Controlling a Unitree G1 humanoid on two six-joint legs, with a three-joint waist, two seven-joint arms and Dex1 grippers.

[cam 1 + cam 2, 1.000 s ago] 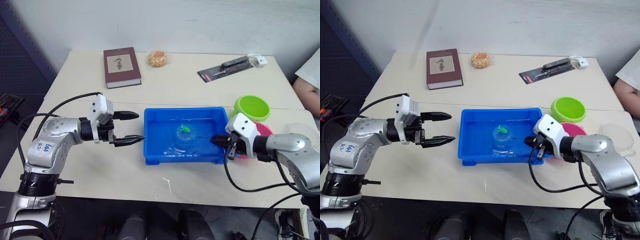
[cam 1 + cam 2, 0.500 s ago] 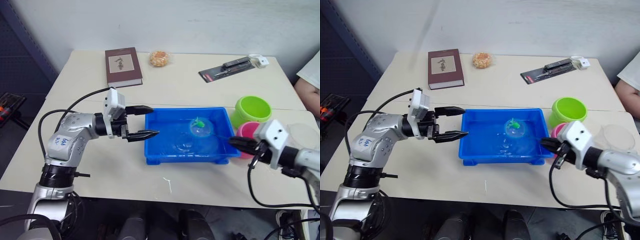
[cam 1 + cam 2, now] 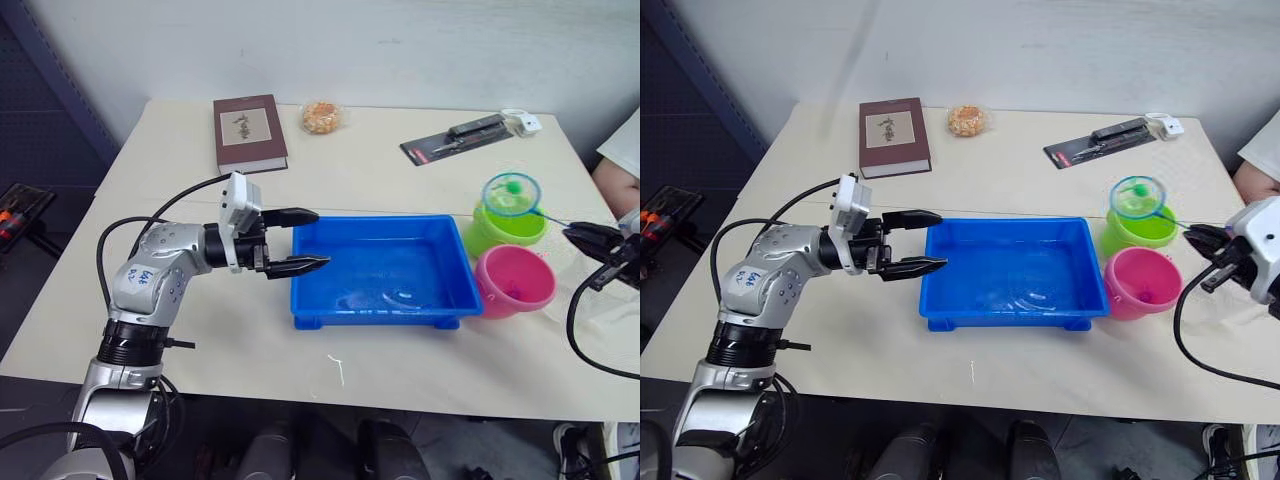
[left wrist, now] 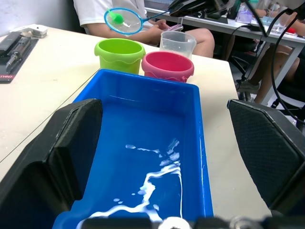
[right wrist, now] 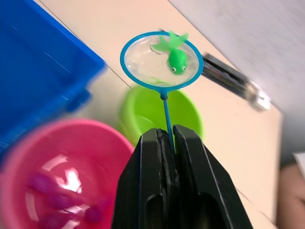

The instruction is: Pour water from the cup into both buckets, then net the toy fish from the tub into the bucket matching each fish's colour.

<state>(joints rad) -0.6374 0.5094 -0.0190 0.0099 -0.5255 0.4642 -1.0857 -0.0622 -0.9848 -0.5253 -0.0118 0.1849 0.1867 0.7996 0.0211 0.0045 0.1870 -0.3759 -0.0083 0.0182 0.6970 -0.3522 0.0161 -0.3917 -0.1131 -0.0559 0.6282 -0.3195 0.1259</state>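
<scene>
Net [image 5: 160, 59], its handle pinched in the right gripper [image 5: 167, 138], holds a green fish [image 5: 175, 56] above the green bucket [image 3: 1137, 230] at the tub's [image 3: 1012, 303] two o'clock, ready for tipping in; left gripper [image 3: 917, 242] gapes empty.

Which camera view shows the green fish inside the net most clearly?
The right wrist view: the green fish lies large in the net, with its eye and tail visible, above the green bucket. The right claw is shut on the net's handle. In the eye views and the left wrist view the fish is a small green spot.
</scene>
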